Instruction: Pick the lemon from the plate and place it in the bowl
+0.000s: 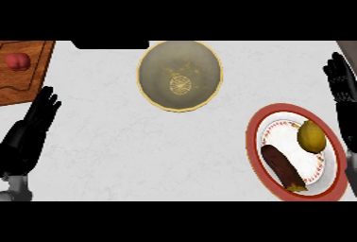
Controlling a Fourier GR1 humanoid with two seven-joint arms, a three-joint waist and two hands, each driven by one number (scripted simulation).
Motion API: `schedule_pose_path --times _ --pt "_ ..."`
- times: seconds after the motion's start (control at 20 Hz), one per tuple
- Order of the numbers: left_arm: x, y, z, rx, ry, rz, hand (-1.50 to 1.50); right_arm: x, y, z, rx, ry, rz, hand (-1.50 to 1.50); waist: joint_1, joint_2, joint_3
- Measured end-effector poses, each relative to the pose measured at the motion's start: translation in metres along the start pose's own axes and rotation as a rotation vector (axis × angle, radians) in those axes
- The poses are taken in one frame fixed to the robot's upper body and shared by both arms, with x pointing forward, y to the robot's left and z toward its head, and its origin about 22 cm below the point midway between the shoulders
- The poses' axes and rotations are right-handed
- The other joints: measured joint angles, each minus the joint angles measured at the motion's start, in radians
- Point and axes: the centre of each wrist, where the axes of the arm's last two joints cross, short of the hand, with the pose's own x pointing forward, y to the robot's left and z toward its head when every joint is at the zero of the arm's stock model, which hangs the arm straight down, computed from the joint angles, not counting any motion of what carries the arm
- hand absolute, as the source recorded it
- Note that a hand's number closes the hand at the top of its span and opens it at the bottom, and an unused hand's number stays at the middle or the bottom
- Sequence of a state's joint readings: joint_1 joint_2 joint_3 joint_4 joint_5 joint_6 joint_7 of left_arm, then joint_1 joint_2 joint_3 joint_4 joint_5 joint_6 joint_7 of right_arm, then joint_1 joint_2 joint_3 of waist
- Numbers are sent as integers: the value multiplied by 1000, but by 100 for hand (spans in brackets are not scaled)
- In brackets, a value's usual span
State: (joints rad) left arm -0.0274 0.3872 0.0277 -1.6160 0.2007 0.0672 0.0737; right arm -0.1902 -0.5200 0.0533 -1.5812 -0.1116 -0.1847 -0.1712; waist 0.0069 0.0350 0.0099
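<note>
One lemon [311, 136] on plate [255, 124]

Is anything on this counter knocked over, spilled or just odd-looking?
Nothing stands out. The lemon and a dark sweet potato lie on the red-rimmed plate, the bowl sits upright, and both hands, left and right, are open.

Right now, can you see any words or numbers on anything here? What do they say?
No words or numbers can be read anywhere.
The bowl has only a round gold pattern at its bottom, no letters.
The plate has only a red rim and small red marks, no text.
</note>
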Motion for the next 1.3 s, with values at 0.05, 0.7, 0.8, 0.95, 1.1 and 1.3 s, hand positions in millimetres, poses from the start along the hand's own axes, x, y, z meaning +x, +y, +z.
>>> schedule_pose_path --times 0.05,0.7,0.8,0.95,1.1,1.3 --pt "-1 -5 1 -11 9 4 0 -4 2 2 -16 18 7 150 -1 -8 -2" --pt "-10 -87 1 -261 61 239 0 -32 -12 78 -557 392 389 -150 -59 -37 -14" --pt "-9 -95 1 -287 60 248 0 -24 1 85 -517 399 445 -150 -44 -37 -15" --pt "-6 -105 2 -311 61 250 0 -20 3 92 -449 474 572 -150 -28 -36 -17" --pt "-3 -111 0 -327 61 250 0 -15 -2 92 -401 592 696 -150 -21 -33 -20" --pt "-2 -114 -1 -340 64 254 0 6 -5 74 -366 766 796 -150 -7 -33 -21"
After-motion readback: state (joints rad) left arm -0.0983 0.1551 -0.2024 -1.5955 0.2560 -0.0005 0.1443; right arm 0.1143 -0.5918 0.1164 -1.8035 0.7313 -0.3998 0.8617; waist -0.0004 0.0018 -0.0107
